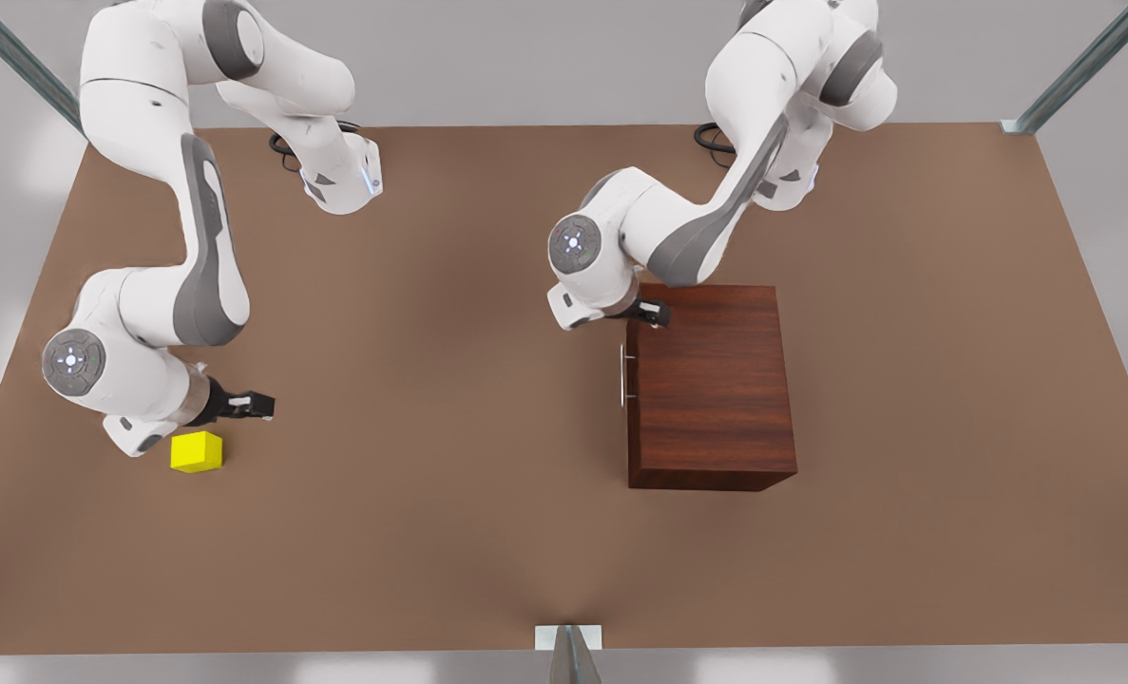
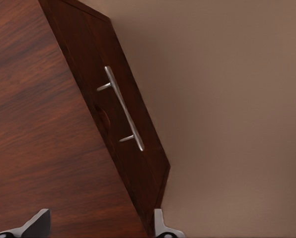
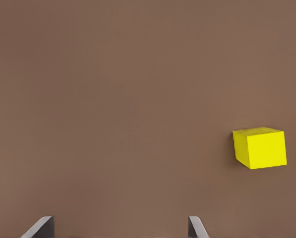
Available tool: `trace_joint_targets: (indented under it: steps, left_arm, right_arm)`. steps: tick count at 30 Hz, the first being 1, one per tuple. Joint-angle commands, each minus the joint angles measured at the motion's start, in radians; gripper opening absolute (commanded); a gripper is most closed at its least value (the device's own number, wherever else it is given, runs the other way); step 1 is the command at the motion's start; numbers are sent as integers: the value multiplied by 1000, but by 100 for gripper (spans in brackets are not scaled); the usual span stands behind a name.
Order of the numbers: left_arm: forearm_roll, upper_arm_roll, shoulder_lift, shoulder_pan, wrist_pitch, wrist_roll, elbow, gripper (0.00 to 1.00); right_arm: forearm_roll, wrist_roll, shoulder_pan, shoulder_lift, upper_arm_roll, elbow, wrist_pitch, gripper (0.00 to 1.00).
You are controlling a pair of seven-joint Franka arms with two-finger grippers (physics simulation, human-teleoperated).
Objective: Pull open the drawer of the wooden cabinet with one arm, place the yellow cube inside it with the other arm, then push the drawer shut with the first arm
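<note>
Nearest the camera, the yellow cube [image 1: 197, 451] sits on the brown worktop [image 1: 449, 532] toward its left edge in the front view, with the right gripper [image 1: 258, 406] hovering just beside it, fingers spread and holding nothing. Over toward the worktop's right half stands the wooden cabinet [image 1: 711, 385], its drawer [image 2: 123, 124] flush and not yet pulled. The left gripper [image 1: 657, 313] hangs at the cabinet's top rear corner on the handle side, jaws apart and empty. The silver bar handle [image 1: 624, 375] is slim (easy to miss), so I'd say the left gripper should drop alongside the front panel, straddle the bar near its middle, close fully, then pull straight out.
</note>
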State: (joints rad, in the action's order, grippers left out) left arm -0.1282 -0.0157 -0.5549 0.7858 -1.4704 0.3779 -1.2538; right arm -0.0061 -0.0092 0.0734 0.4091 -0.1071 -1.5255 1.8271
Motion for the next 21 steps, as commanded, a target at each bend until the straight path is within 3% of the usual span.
trace_joint_targets:
  steps: [1,8,10,13,21]
  left_arm:
    - [-28,-1,-26,27,-65,395,1,100]
    - [-133,0,-122,64,-194,483,1,100]
    - [-134,-1,-137,58,-232,475,-1,94]
    - [-148,-4,-152,53,-246,475,1,85]
    - [-148,-6,-169,26,-271,447,1,84]
  right_arm:
    - [-18,-48,17,40,0,-8,165,100]
    - [-31,-282,207,120,3,-5,190,100]
    - [-38,-324,260,169,3,-4,208,100]
    - [-40,-411,286,230,4,7,299,100]
    - [-97,-488,292,312,9,7,425,100]
